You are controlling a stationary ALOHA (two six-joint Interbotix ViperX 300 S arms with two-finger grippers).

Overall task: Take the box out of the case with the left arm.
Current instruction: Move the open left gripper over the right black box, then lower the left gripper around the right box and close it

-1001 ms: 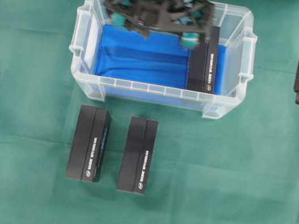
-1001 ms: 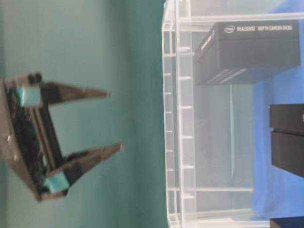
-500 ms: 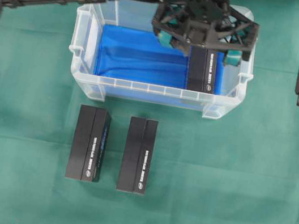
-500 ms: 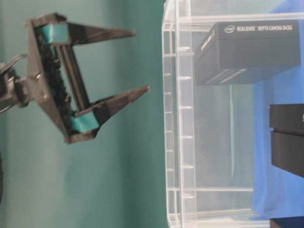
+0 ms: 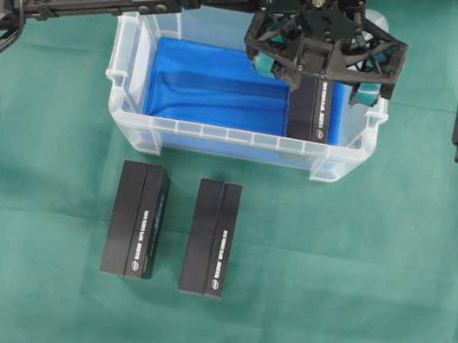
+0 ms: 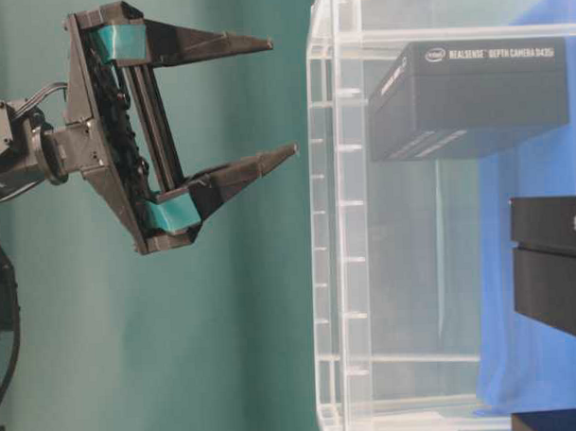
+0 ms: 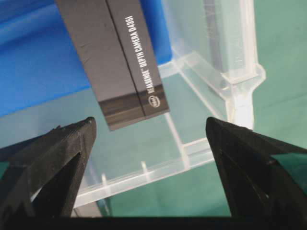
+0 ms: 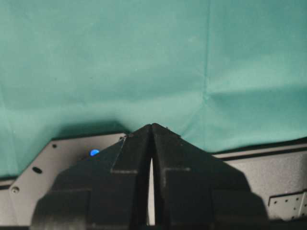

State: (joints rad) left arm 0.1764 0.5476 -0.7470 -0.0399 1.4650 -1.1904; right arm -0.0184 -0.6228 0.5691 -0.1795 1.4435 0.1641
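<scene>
My left jaws (image 5: 321,68) stand spread wide and hold nothing, hanging above the right end of the case (image 5: 128,115), a clear plastic tub with a blue lining that sits on the green-covered desk (image 5: 350,289). From the table-level view both fingers (image 6: 211,43) stop just short of the tub's rim (image 6: 322,44), not yet inside. The box (image 5: 310,115), a black carton printed "RealSense Depth Camera D435", stands on its narrow side on the blue lining against the right wall of the case; through my left wrist camera it (image 7: 115,57) shows between my two fingertips, well beyond them. Two more black cartons (image 5: 136,219) (image 5: 210,237) lie side by side on the desk in front of the case. My right jaws (image 8: 151,143) are pressed together, empty, over the cloth at the right edge.
</scene>
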